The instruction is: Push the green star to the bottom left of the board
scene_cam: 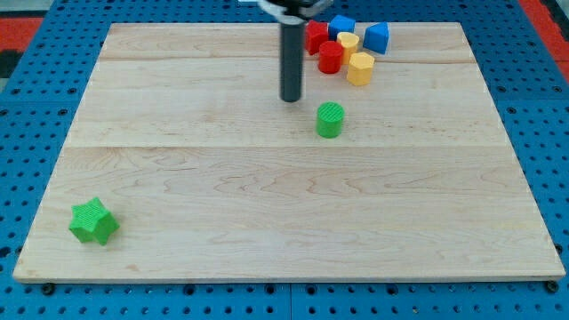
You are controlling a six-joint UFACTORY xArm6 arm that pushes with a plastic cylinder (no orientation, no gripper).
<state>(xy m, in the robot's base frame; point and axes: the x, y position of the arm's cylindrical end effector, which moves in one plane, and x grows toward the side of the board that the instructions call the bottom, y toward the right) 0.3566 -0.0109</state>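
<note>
The green star (93,222) lies near the board's bottom left corner. My tip (292,99) rests on the board in the upper middle, far up and to the right of the star. A green cylinder (330,119) stands just right of and below the tip, not touching it.
A cluster of blocks sits at the top of the wooden board (267,178): a red block (316,36), a red cylinder (331,57), a blue cube (341,26), a blue block (377,37), a yellow block (348,43) and a yellow hexagonal block (360,68).
</note>
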